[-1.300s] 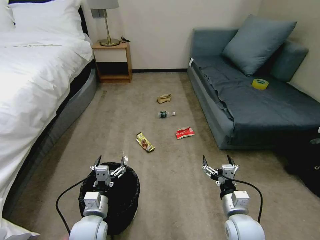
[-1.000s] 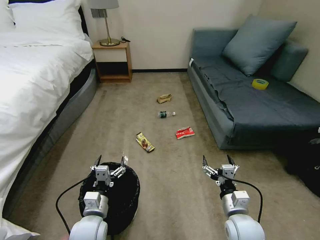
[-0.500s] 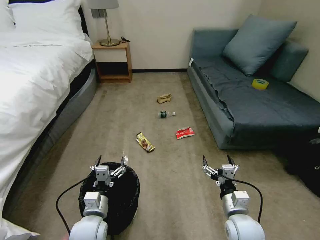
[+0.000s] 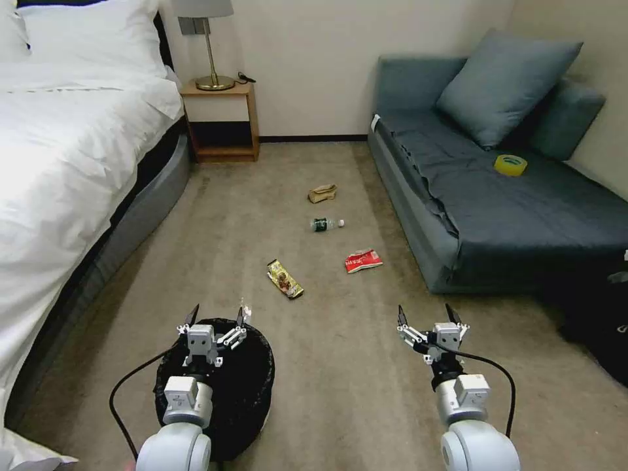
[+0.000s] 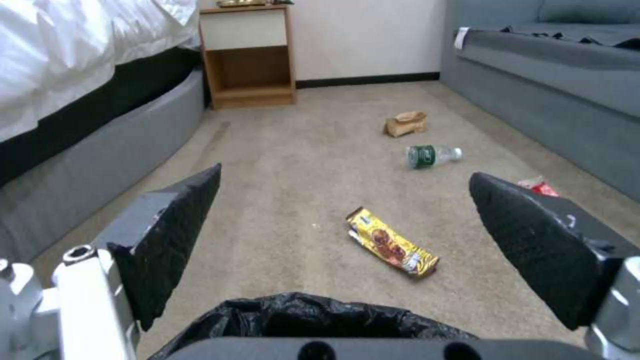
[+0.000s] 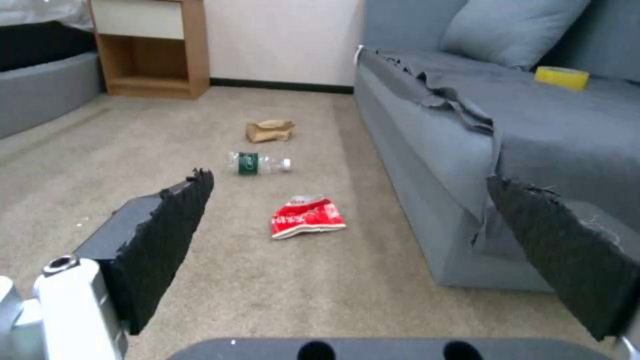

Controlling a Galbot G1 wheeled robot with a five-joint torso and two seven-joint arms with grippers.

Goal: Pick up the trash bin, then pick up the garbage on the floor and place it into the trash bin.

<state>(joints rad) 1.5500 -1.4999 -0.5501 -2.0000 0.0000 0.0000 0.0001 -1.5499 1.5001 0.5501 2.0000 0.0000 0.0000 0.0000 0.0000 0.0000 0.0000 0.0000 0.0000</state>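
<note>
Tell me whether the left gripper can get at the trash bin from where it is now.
Probably yes. The left gripper hangs open just above the trash bin, near its far rim, with nothing between them. The gold-brown wrapper lies farther ahead on the carpet, clear of the way.

A: Where does the head camera sit?

B: High up, tilted down the carpet toward the nightstand (image 4: 220, 121), far enough back that both arms show at its near edge.

A: And the wrist cameras?

B: Both ride low, looking level between their own fingers toward that same nightstand (image 5: 248, 55). The left one sits just above the bin's rim (image 5: 313, 315); the right runs beside the sofa (image 6: 433, 175).

A: Any overlap?

B: All three catch the bottle (image 4: 325, 224) short of the nightstand.
</note>
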